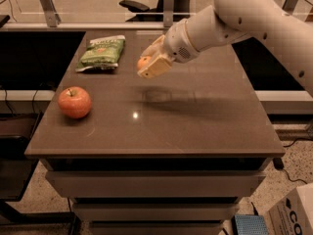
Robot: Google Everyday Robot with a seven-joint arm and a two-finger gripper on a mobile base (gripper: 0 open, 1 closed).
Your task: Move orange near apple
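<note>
The apple [74,102] is large, red-orange and glossy with a short stem, and sits on the brown table [195,126] near its left edge. My gripper [149,62] hangs above the table's middle-back, to the right of and behind the apple. It is shut on the small orange [143,62], which shows between the tan fingers and is held clear of the tabletop. The white arm reaches in from the upper right.
A green snack bag [101,52] lies flat at the back left of the table, just left of the gripper. A cardboard box [293,214] and a blue item [249,225] stand on the floor at the lower right. Office chair behind the table.
</note>
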